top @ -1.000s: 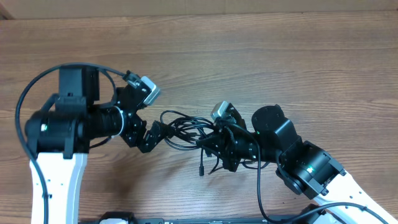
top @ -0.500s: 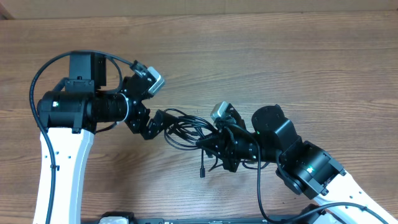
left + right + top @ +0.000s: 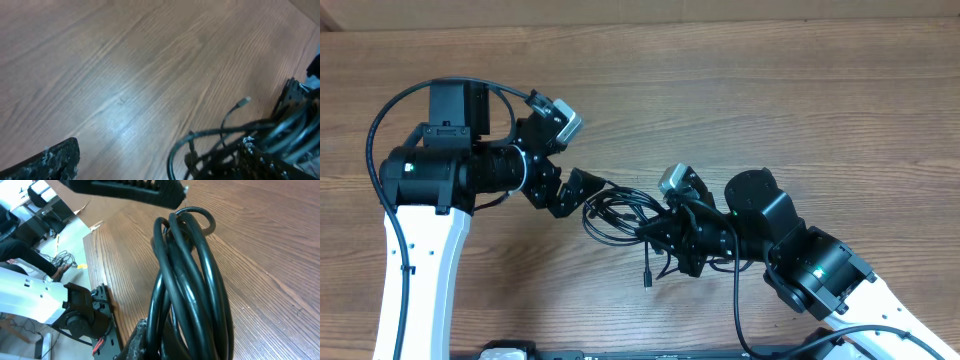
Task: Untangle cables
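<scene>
- We take the right gripper as our mark. It sits well above the table, somewhat toward the near edge.
- The cables form one black tangle of loops held in the air above the wood. The tangle starts inside the right gripper and spreads out to its left.
- From the right wrist we see several strands bunched side by side at that gripper's two fingers. Both fingers are shut together at the base of the bunch, so we read the gripper as clamped on the cables.
- Just left of the right gripper, one thin cord leaves the tangle toward the near edge. It ends in a small plug hanging in the air.
- The left gripper is to the left of the right gripper and a little farther from the near edge. It sits at the far left end of the tangle.
- From the left wrist we see its fingers standing wide apart, with bare wood between them.
- The loops crowd up against the left gripper's finger nearer the right gripper; we cannot tell whether they touch it. The other finger is well apart from every strand.
</scene>
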`<state>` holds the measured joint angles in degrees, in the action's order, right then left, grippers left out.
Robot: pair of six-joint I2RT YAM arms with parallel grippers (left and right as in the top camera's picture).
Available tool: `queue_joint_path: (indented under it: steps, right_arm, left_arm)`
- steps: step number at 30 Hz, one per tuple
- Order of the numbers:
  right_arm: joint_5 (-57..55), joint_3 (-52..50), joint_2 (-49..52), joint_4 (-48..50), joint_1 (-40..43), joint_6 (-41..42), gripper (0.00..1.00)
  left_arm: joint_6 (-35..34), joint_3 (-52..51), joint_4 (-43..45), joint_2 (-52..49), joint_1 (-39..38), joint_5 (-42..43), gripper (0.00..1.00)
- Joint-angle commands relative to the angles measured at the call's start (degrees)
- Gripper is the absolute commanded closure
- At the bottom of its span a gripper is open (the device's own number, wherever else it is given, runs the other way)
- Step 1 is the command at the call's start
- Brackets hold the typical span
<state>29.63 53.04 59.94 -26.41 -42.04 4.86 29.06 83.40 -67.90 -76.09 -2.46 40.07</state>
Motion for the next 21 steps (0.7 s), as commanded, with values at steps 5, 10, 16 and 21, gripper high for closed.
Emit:
queue_joint_path:
  steps: [5, 10, 16, 21]
  right_arm:
    - [4.3, 0.0, -1.1, -1.8, -0.2, -0.4, 0.96]
    - [5.2, 0.0, -0.5, -13.8, -0.2, 0.8, 0.96]
    - [5.3, 0.0, -0.6, -13.7, -0.2, 0.6, 0.96]
    - [3.1, 0.0, -0.5, -9.9, -0.2, 0.6, 0.96]
  left_arm:
    - [-18.1, 1.2, 6.4, -0.3, 0.6, -7.1, 0.00]
    - [-22.4, 1.2, 5.9, -0.7, 0.5, -5.0, 0.00]
    - [-23.1, 1.0, 2.0, -1.7, 0.2, 0.3, 0.00]
    - [-20.2, 0.8, -2.3, -2.3, -0.6, 0.4, 0.00]
